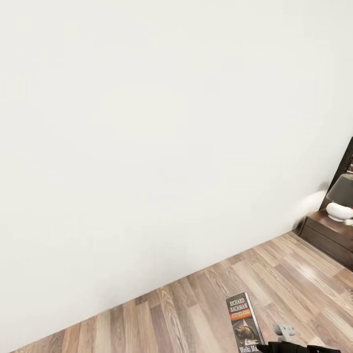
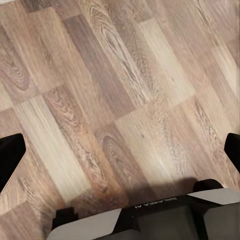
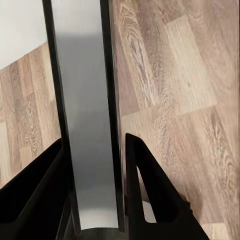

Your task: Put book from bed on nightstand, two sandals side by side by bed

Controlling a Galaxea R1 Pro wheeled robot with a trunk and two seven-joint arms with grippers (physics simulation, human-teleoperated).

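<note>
The book [image 1: 243, 321], a dark paperback with an orange band and "Richard Bachman" in white, stands upright at the lower edge of the head view, above the wooden floor. My right gripper [image 3: 92, 200] is shut on it; in the right wrist view the book's pale page edge [image 3: 85, 100] runs between the two black fingers [image 3: 150, 185]. The nightstand [image 1: 326, 235], glossy dark brown, stands at the far right against the wall. My left gripper [image 2: 120, 152] is open over bare floor, holding nothing. The bed's mattress and the sandals are out of view.
A lamp [image 1: 340, 198] with a dark shade and white round base sits on the nightstand, with a dark brown upright panel [image 1: 348, 162] behind it. A plain white wall [image 1: 147, 147] takes up most of the head view. Wood-plank floor [image 1: 196, 304] stretches toward the nightstand. My own base [image 2: 150, 220] shows below the left gripper.
</note>
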